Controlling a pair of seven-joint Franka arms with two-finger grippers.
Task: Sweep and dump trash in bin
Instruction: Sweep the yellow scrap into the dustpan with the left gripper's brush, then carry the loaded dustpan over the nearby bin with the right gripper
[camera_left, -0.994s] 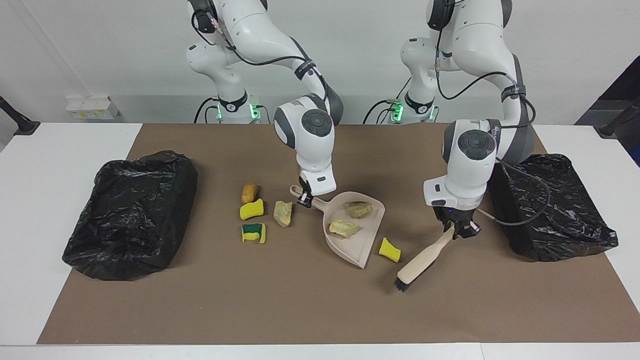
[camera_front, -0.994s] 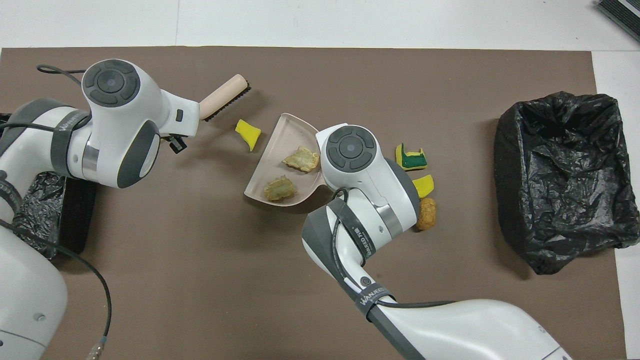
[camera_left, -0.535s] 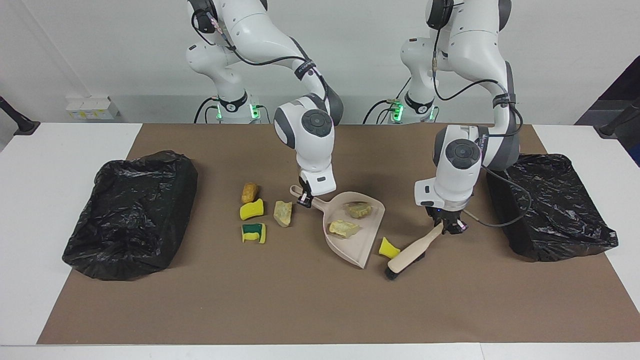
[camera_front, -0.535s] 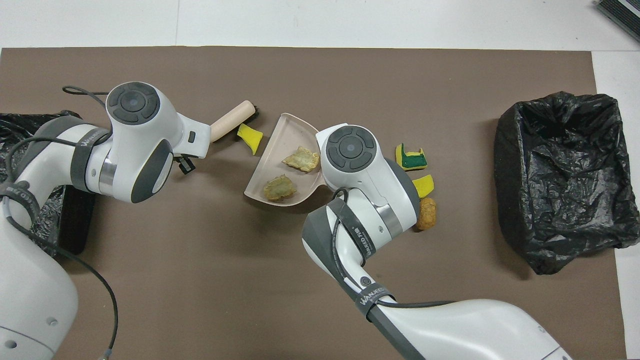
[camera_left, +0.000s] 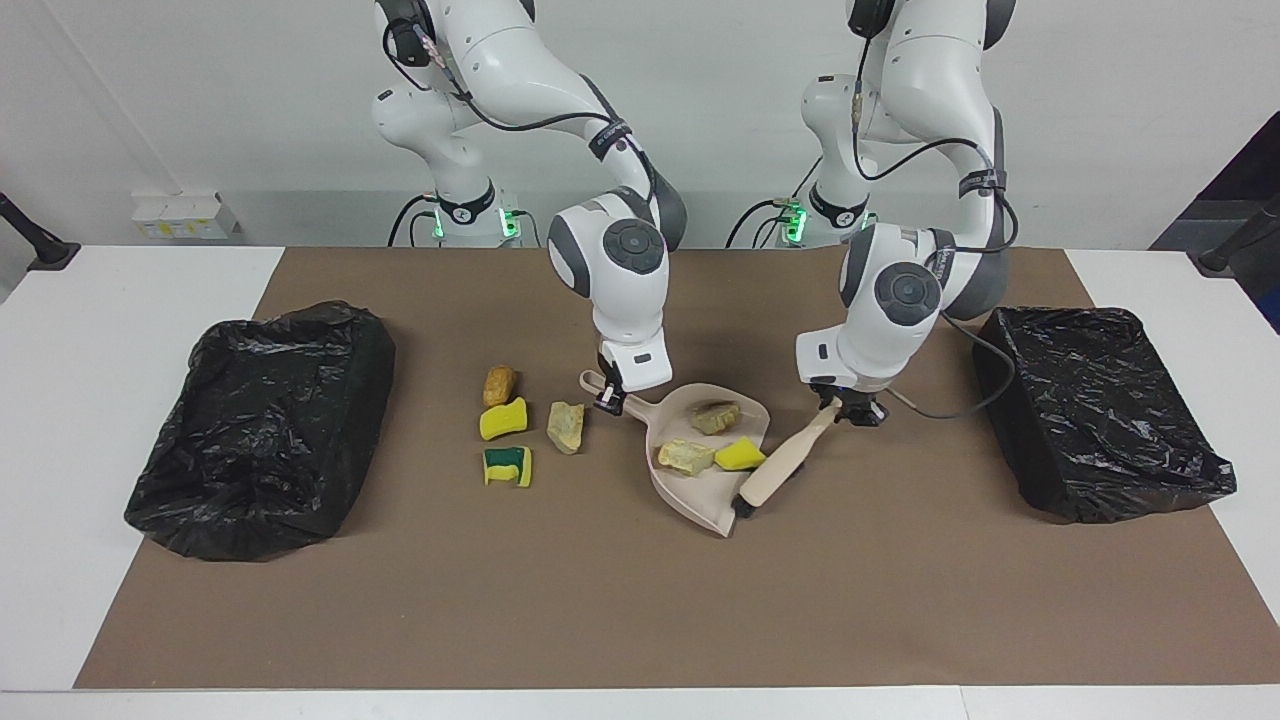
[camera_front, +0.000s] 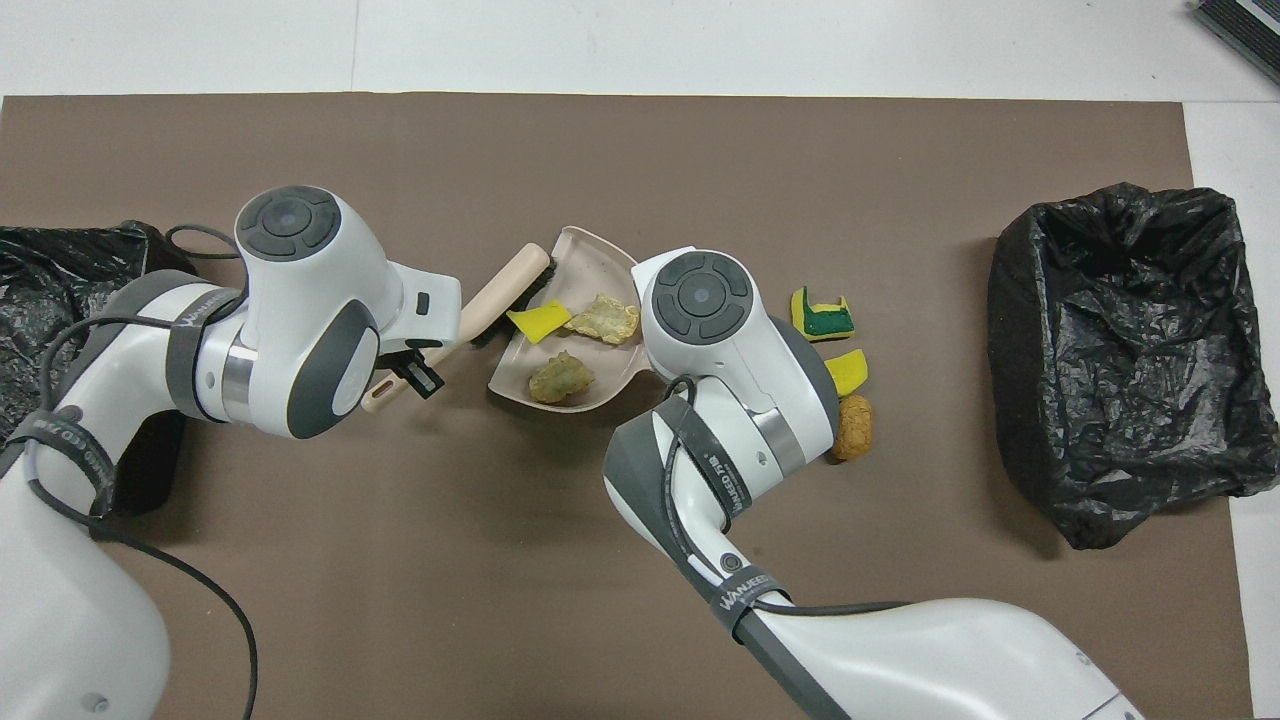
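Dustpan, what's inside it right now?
Inside the dustpan lie two pale lumps and a yellow sponge piece. The brush rests at its open edge. Nothing seems hidden inside.

Glossy crinkled black plastic bin liner (camera_left: 260, 430), matt brown paper mat (camera_left: 600, 600), smooth beige plastic dustpan (camera_left: 705, 495)

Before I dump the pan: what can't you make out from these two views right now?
- Right gripper on the dustpan handle: overhead view, the arm's own wrist hides it.
- A beige lump beside the handle: overhead view, same wrist covers it.
- Brush bristles: both views, almost hidden under the brush's back.
- Left gripper: overhead view, mostly under its wrist.
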